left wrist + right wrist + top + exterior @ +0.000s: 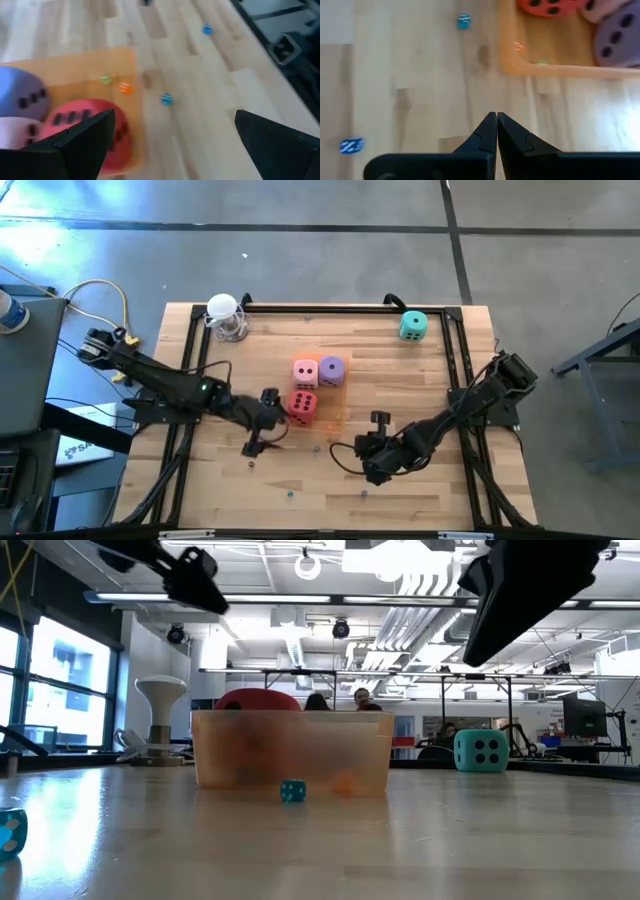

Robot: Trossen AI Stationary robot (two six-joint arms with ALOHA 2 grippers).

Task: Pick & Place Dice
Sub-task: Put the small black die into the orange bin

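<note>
The red die [304, 404], the pink die [306, 372] and the purple die [332, 370] sit close together in a flat translucent orange tray [335, 412] at mid-table. A teal die [413, 326] rests on the wood near the far right corner. Just left of the red die [85, 117], my left gripper [268, 422] hovers open with nothing between its fingers. My right gripper [368, 465] is shut and empty, above bare wood on the near side of the tray's corner [512, 65].
Tiny dice lie scattered on the wood, among them teal ones [166, 98] [464, 21] and a blue one [352, 145]; two lie in the tray [125, 88]. A white round object [225, 310] stands at the far left. A black frame [450, 360] borders the table.
</note>
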